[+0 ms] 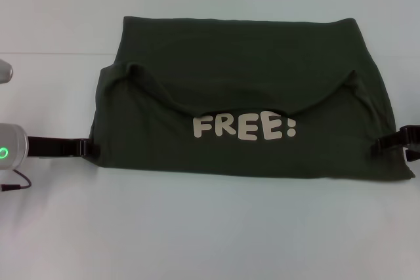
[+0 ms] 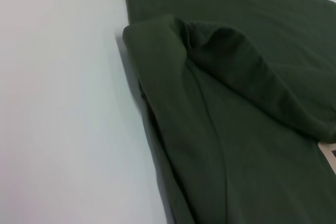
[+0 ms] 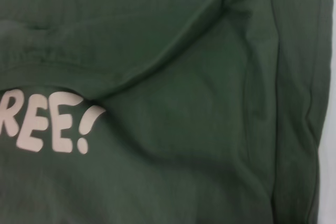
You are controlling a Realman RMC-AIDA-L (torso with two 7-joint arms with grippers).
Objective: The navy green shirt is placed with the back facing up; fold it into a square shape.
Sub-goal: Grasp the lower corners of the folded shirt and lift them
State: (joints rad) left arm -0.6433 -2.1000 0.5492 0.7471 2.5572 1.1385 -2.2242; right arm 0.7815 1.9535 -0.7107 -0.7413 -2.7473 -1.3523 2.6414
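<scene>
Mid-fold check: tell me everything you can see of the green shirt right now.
The navy green shirt is dark olive, soft-looking cloth, lying flat on the white table, folded into a wide band. A sagging folded layer partly overlaps pale "FREE!" lettering. The left gripper meets its left edge and the right gripper its right edge.

Matt soft cloth navy green shirt [image 1: 243, 103], smooth pale lettering [image 1: 244, 126], smooth white table [image 1: 197, 227]
</scene>
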